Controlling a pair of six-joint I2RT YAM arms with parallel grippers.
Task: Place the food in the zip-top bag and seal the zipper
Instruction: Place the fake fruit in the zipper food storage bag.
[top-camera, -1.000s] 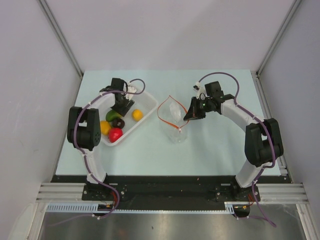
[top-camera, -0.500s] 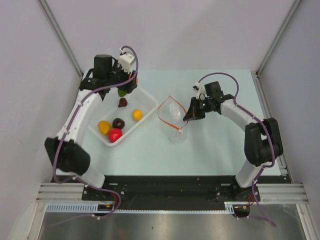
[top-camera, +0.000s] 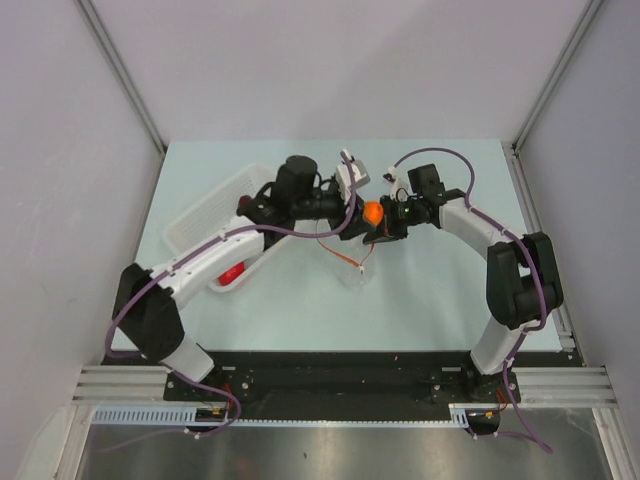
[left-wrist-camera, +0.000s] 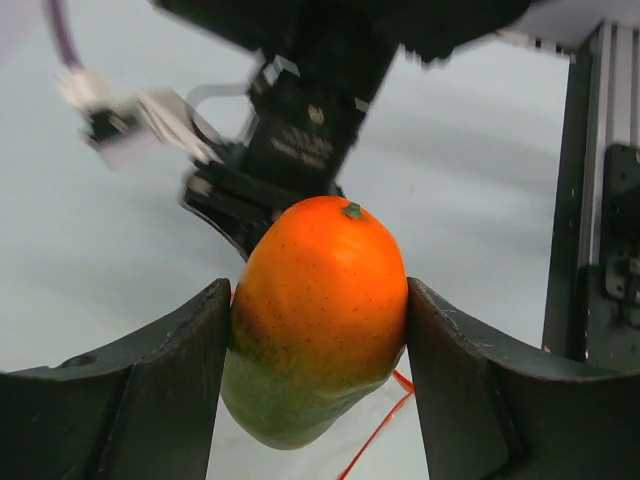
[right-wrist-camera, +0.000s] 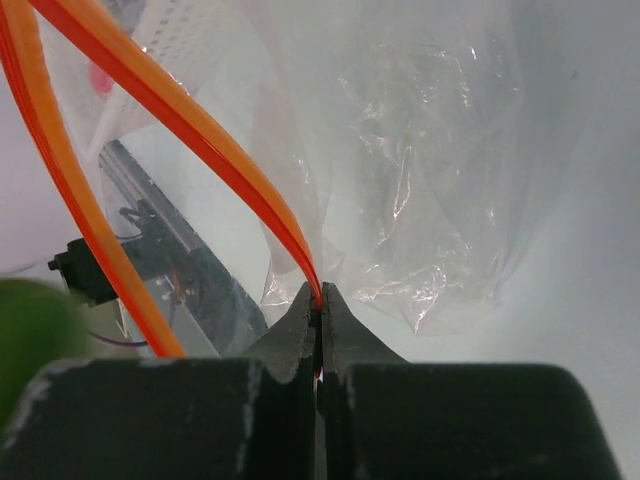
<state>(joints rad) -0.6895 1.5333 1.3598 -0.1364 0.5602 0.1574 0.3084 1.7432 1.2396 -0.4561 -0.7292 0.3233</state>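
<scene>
An orange-and-green toy fruit (left-wrist-camera: 320, 320), one piece of the food, is clamped between my left gripper's (left-wrist-camera: 320, 292) fingers. In the top view it (top-camera: 372, 212) hangs above the mouth of the zip-top bag (top-camera: 347, 262), close to my right gripper (top-camera: 384, 231). My right gripper (right-wrist-camera: 321, 296) is shut on the red-orange zipper (right-wrist-camera: 200, 140) and holds the clear bag (right-wrist-camera: 420, 150) up and open. A red and a dark red piece of food (top-camera: 232, 272) show in the white basket (top-camera: 205, 212); the left arm hides the rest of the basket's contents.
The white perforated basket sits at the left of the table, partly under the left arm. Both arms meet over the table's middle. A metal frame post (left-wrist-camera: 590, 200) stands at the right in the left wrist view.
My left arm has swung from over the basket rightward to the bag's mouth, carrying the orange-green fruit. The basket has stayed in place. The right gripper has kept its pinch.
</scene>
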